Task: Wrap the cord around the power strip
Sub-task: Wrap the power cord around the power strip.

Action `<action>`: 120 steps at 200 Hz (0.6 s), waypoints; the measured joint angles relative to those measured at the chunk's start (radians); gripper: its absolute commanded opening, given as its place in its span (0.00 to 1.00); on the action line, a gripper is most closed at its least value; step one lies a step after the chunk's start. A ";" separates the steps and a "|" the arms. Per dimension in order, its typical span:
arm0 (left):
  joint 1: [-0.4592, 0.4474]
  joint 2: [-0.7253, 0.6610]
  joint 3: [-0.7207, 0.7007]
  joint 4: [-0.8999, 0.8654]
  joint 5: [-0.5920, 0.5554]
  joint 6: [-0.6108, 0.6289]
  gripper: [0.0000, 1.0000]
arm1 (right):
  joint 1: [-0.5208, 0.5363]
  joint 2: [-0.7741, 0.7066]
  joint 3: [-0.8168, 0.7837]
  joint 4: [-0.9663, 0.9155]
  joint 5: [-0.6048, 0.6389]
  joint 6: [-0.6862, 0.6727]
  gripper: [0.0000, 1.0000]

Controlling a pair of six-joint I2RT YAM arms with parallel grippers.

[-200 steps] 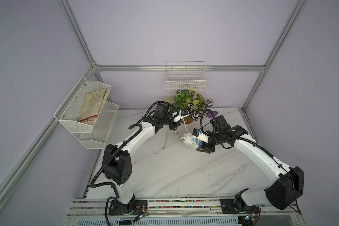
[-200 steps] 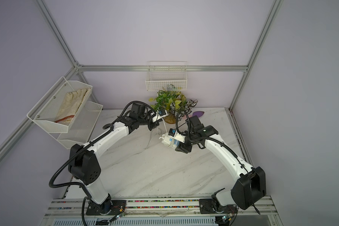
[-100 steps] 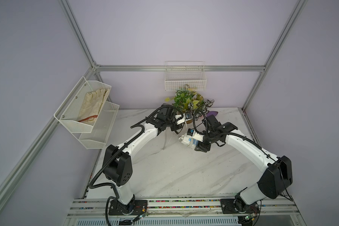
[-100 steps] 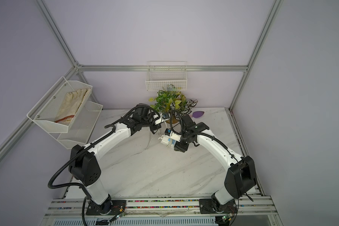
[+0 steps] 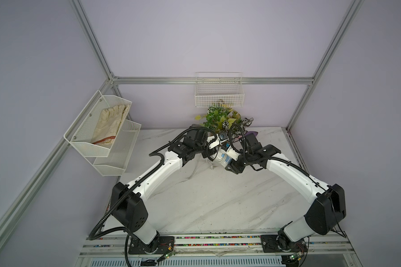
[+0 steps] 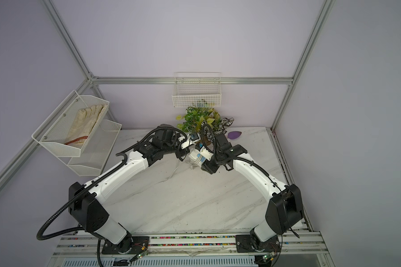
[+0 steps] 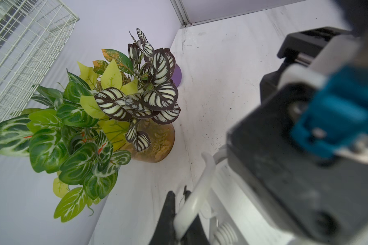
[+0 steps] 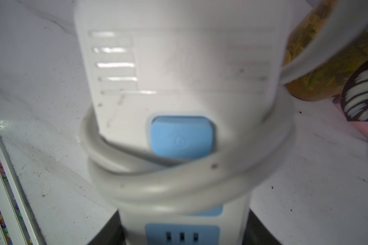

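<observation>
Right gripper point(image 5: 227, 161) clamped on the power strip point(image 8: 179, 70); cord point(image 8: 168, 186) looped around its body. Left gripper point(image 7: 182, 221) closed tight on the cord.

Even, dimmish light; power strip point(image 8: 200, 63) blurred close-up (small glints).

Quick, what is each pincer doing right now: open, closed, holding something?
Left pincer: closed, pinching the cord.
Right pincer: closed on the power strip, which has cord looped around it.
</observation>
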 measured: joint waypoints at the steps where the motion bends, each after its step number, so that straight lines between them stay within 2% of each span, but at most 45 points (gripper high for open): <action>1: -0.001 -0.001 -0.002 0.001 -0.002 -0.002 0.00 | -0.001 -0.001 -0.001 0.002 -0.002 0.004 0.00; 63: -0.029 -0.027 -0.037 0.032 -0.070 -0.079 0.00 | -0.012 -0.024 -0.035 0.066 -0.021 0.125 0.00; 120: -0.096 -0.027 -0.037 0.058 -0.200 -0.073 0.00 | -0.005 -0.026 -0.008 0.065 0.101 0.169 0.00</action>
